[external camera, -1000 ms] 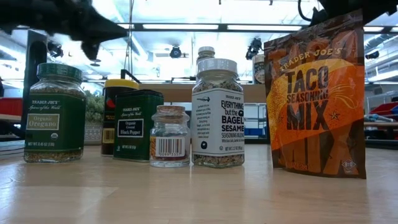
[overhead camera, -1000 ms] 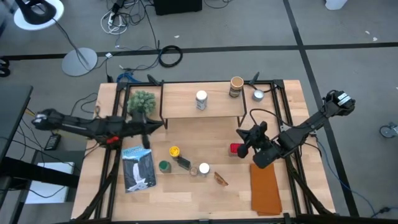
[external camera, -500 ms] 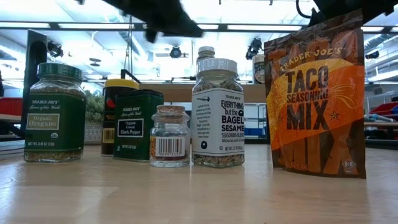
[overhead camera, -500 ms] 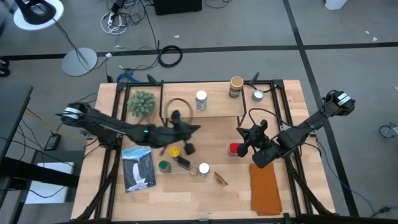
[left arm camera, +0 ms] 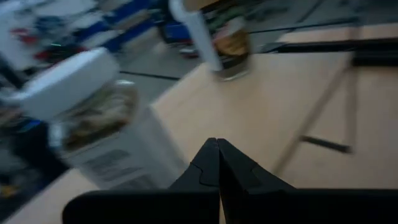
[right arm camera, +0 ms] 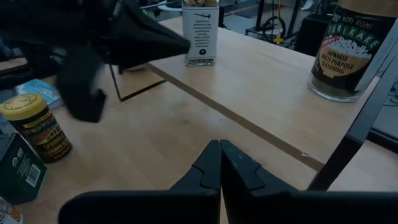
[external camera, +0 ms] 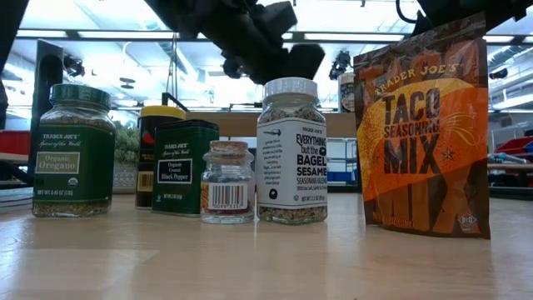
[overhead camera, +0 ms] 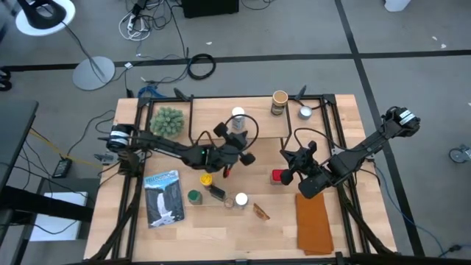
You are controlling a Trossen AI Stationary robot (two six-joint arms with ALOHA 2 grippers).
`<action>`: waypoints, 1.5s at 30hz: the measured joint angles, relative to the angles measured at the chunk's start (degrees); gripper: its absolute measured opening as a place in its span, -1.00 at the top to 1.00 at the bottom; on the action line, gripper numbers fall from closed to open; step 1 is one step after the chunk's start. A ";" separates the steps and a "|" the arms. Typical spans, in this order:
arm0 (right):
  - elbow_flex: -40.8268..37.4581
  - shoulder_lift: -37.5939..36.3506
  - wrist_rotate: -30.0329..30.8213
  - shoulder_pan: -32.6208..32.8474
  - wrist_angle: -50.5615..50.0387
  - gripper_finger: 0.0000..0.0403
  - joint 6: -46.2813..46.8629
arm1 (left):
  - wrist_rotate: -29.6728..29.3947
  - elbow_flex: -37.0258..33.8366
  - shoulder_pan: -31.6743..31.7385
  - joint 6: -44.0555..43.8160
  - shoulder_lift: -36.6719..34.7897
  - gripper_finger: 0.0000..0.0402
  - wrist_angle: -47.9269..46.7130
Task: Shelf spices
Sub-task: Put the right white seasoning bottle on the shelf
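Observation:
On the shelf (overhead camera: 213, 124) stand a white-lidded jar (overhead camera: 238, 116) and a tan cylinder (overhead camera: 280, 101). In front of it, on the table, stand more spices: a yellow-lidded jar (overhead camera: 207, 179), a green-lidded jar (overhead camera: 193, 196), a black box (overhead camera: 217, 193), a white-lidded jar (overhead camera: 241, 199), an amber bottle (overhead camera: 261, 212) and a red tin (overhead camera: 278, 176). My left gripper (overhead camera: 237, 138) is shut and hovers at the shelf's front edge, just short of the shelf jar (left arm camera: 93, 118). My right gripper (overhead camera: 288, 163) is shut and hangs above the table beside the red tin.
A fuzzy green plant ball (overhead camera: 168, 121) stands at the shelf's left end and a small silver cup (overhead camera: 305, 112) at its right end. A booklet (overhead camera: 163, 199) lies near the left, and an orange packet (overhead camera: 314, 221) near the right. The shelf's black wire legs (right arm camera: 134, 93) stand along its front.
My left arm has swung out from the table's left edge toward the middle, turning as it went, and now reaches the shelf's front by the white-lidded jar. Its fingers stay shut. My right arm has kept still.

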 joint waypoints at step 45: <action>-0.02 0.02 0.02 0.04 2.37 1.00 -2.98 | -1.06 0.09 4.26 -9.89 -5.68 1.00 -2.39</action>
